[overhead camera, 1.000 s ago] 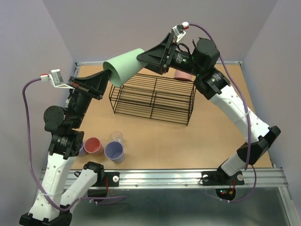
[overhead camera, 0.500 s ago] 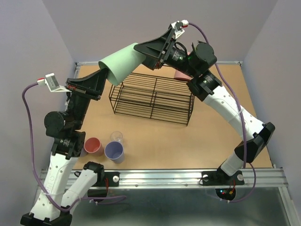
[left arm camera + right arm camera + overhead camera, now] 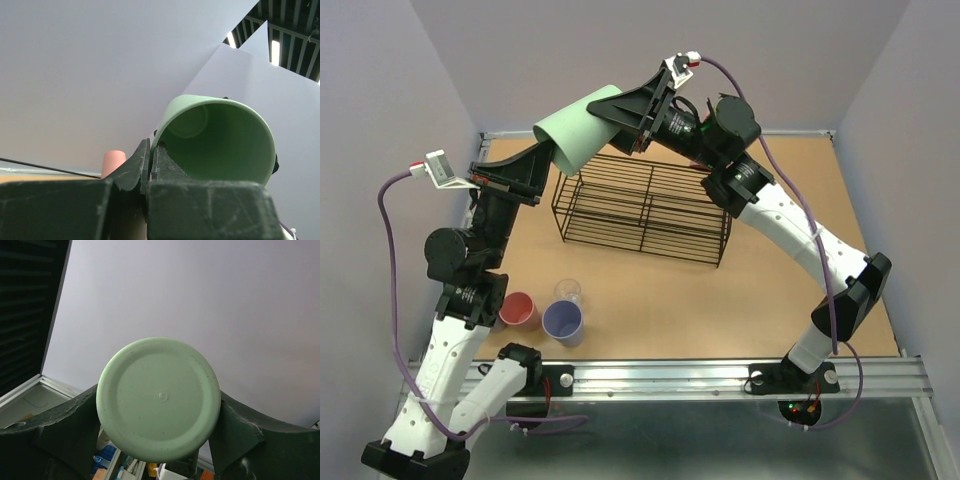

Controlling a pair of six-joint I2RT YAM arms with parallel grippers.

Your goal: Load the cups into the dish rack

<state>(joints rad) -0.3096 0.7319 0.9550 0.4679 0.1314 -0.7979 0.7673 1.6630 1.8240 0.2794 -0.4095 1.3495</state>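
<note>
Green cup: the sage tumbler (image 3: 575,140) is held aloft on its side above the rack's far-left corner, not yet in the rack.
Left fingers: these (image 3: 136,167) pinch the cup's rim wall, one inside and one outside.
Right fingers: these (image 3: 60,425) clasp the base end from both sides.
Dish rack: I see a pink cup on it at the far right, though the right arm hides part of its far side.
Waiting cups: the salmon cup (image 3: 518,310), lavender cup (image 3: 563,321) and small clear cup (image 3: 568,291) stand mouth-up on the desk (image 3: 770,300), near left. The pink cup (image 3: 114,162) on the rack shows in the left wrist view.
Progress: I judge it early, with nearly all the loading left.
Materials: the cups are smooth matte plastic, tapered, with flat round bases. The rack is thin black wire with open slats.
</note>
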